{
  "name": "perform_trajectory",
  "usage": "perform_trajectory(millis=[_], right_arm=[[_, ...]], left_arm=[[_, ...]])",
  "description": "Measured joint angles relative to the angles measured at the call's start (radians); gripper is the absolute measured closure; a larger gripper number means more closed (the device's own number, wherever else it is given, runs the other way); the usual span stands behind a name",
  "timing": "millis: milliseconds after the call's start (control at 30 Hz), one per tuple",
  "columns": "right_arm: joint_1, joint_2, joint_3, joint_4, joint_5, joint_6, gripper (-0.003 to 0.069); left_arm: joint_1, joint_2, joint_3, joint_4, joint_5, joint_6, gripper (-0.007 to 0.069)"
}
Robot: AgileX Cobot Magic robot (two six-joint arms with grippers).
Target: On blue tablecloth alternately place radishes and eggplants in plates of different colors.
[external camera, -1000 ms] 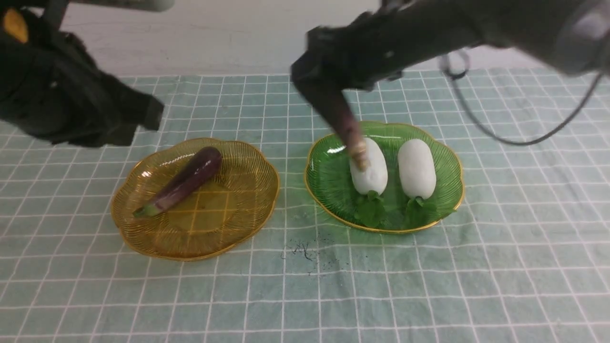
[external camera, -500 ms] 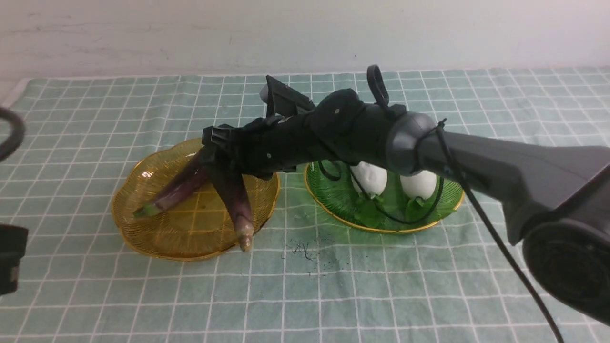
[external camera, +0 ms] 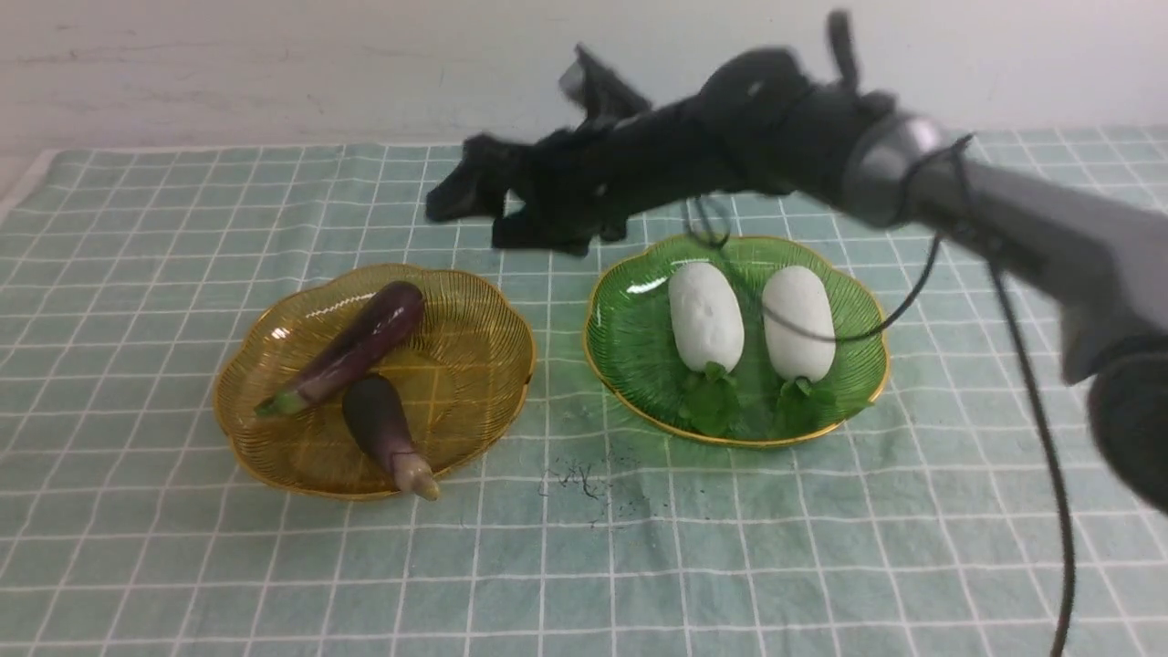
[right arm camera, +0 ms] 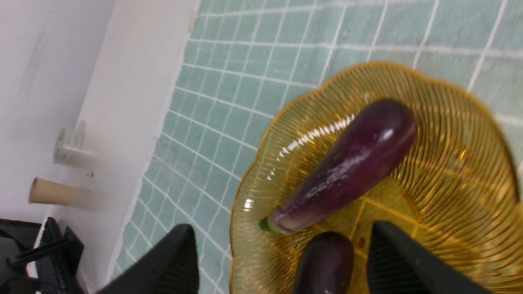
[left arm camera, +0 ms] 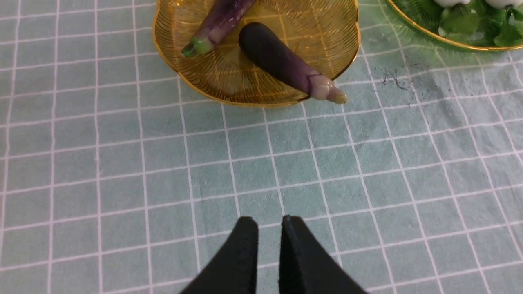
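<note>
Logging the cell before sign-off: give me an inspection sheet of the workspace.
Surface: blue tablecloth, wrinkled.
Job's things: eggplants both in amber plate, one stem end overhanging its rim; radishes both in green plate.
Clutter: dark smudge on the cloth.
Grippers: left gripper shut, empty; right gripper open, empty, raised.
Cables: black cable hangs from the right arm, crossing the green plate in the front view.
Surroundings: white wall.
</note>
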Motion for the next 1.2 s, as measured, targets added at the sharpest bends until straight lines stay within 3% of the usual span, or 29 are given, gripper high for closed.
perform_trajectory(millis=[33,133,267,400,433,467,533,733,867,933,1000,1033,1067,1200], right_arm=[[-0.059,-0.049,-0.037,-0.021,0.094,0.011,0.0305],[-0.144,-0.130,-0.101,-0.085,0.242,0.015,0.0541],[-0.225,-0.239,-0.151,-0.223,0.358,0.054,0.0654],[-0.264,-0.414,-0.136,-0.526,0.388,0.148,0.0670],[-0.264,-0.434,-0.131,-0.541,0.390,0.152,0.0671],[-0.264,-0.529,-0.099,-0.673,0.396,0.189,0.0671],[-0.264,-0.658,-0.037,-0.769,0.401,0.210,0.0671],[-0.264,-0.931,0.157,-0.838,0.405,0.225,0.0671],[-0.264,-1.184,0.403,-0.846,0.348,0.228,0.0671],[-0.264,-1.317,0.541,-0.848,0.242,0.228,0.0671],[-0.264,-1.544,0.780,-0.850,0.012,0.228,0.0671],[-0.264,-1.561,0.798,-0.850,-0.007,0.228,0.0671],[-0.264,-1.697,0.944,-0.850,-0.171,0.228,0.0671],[-0.264,-1.939,1.214,-0.849,-0.463,0.228,0.0671]], left_arm=[[0.000,0.000,0.000,0.000,0.009,0.000,0.0557],[0.000,0.000,0.000,0.000,0.011,-0.001,0.0557],[0.000,0.000,0.000,0.000,0.007,-0.001,0.0557],[0.000,0.000,0.000,-0.001,-0.025,-0.001,0.0557],[0.000,0.000,0.000,-0.001,-0.028,-0.001,0.0557],[0.000,0.000,0.000,-0.010,-0.055,-0.001,0.0557],[0.000,0.004,0.000,-0.023,-0.080,-0.001,0.0557],[0.000,0.047,0.012,-0.058,-0.101,0.002,0.0557],[0.000,0.122,0.023,-0.094,-0.109,0.012,0.0557],[0.000,0.144,0.024,-0.108,-0.131,0.016,0.0557],[0.000,0.166,0.024,-0.123,-0.190,0.018,0.0557],[0.000,0.168,0.024,-0.123,-0.200,0.018,0.0557],[0.000,0.170,0.024,-0.123,-0.227,0.018,0.0557],[0.000,0.170,0.024,-0.123,-0.291,0.018,0.0557]])
